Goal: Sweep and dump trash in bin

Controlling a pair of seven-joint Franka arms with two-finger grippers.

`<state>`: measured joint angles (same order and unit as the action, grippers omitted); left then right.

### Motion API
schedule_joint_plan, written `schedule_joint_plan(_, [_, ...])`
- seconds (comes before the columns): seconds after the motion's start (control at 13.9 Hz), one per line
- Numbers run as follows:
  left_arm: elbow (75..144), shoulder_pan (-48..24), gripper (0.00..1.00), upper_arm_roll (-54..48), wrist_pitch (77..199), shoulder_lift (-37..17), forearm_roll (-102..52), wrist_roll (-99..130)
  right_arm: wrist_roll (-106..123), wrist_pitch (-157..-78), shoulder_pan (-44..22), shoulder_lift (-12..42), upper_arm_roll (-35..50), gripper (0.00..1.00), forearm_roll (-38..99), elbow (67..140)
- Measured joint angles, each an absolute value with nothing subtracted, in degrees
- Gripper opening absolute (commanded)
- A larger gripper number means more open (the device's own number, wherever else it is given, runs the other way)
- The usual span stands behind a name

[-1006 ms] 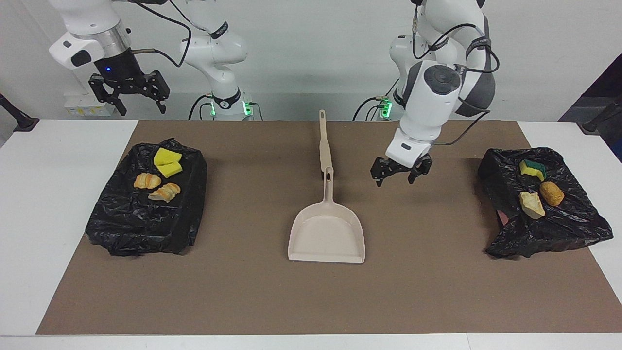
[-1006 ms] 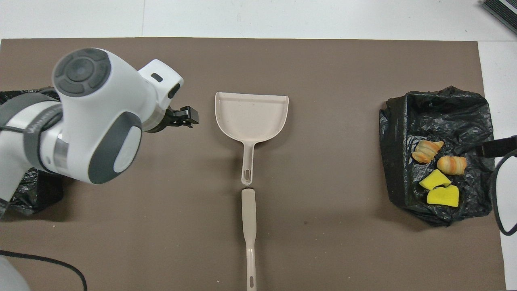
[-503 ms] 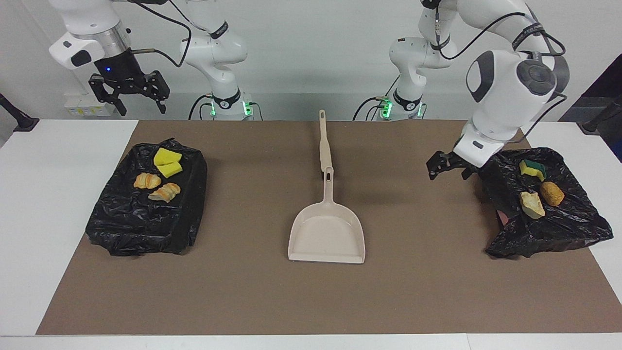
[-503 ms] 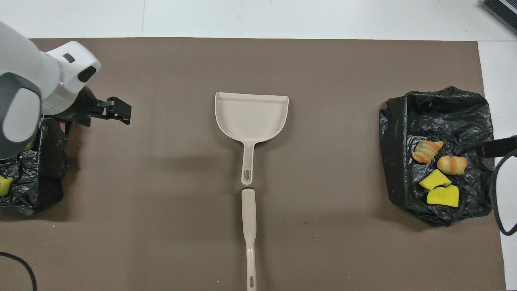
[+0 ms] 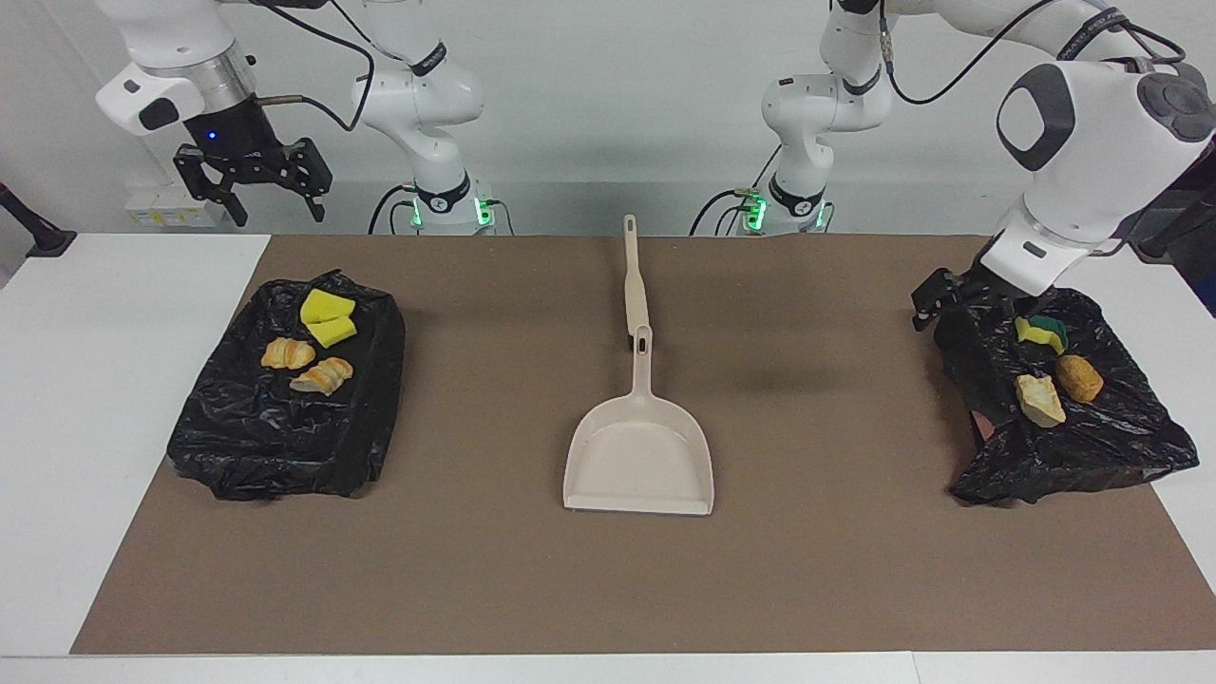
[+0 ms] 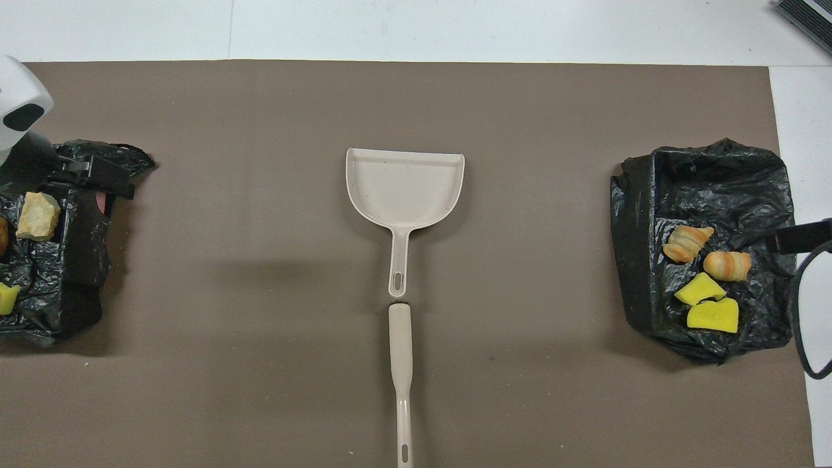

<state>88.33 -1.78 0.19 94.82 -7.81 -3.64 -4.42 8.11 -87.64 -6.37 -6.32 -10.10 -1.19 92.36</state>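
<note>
Left gripper (image 5: pixel 931 299) hangs fairly high over the bag-lined bin (image 5: pixel 1073 446) at the left arm's end of the table, jaws apart and nothing in them as far as can be made out. In the overhead view it sits at that bin's edge, just beside a pale bread chunk (image 6: pixel 38 216). Right gripper (image 5: pixel 252 180) waits high, fingers spread and empty, above the bin at the right arm's end. Trash, nearest the working hand first: the pale chunk, a brown bread bit (image 5: pixel 1079 377) and a yellow-green sponge piece lie on the black liner inside that bin. The second bin (image 5: pixel 285 427), at the right arm's end, holds two yellow sponge chunks (image 5: pixel 328 318) and two croissant pieces (image 5: pixel 304 364), close together in its robot-side half. Between the bins, at mid-table, the dustpan (image 5: pixel 638 456) lies flat with no trash in its pan, mouth pointing away from the robots. The brush (image 5: pixel 635 275) lies end to end with its handle, nearer the robots, neither tool touched by a gripper. No loose piece shows on the brown mat (image 5: pixel 494 570). Judgement: sweeping and dumping look done — every visible piece is in a bin and the tools are set down. What is left seems only for the left arm to move off to a rest pose.
</note>
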Motion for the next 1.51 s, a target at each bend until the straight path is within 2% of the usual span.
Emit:
schedule_joint_plan(0.22, [89.9,-1.91,1.0,0.13,95.58,-6.15,-2.5,-4.71,8.11,-87.47,-6.37,-6.32,-10.07,1.0,-1.19,92.36])
schedule_joint_plan(0.58, [97.28,-1.96,1.0,0.03,96.6,1.06,-2.04,-6.52,8.11,-87.13,-6.37,-6.48,-10.07,1.0,-1.19,92.4])
schedule_joint_plan(0.79, [97.61,-1.97,1.0,0.03,93.21,3.64,-1.09,-6.93,8.11,-87.0,-6.37,-6.49,-10.07,1.0,-1.19,92.41])
schedule_joint_plan(1.51, [95.78,-1.97,1.0,-0.03,88.06,4.52,-0.14,-6.94,8.11,-86.78,-6.37,-6.85,-10.07,1.0,-1.19,92.73])
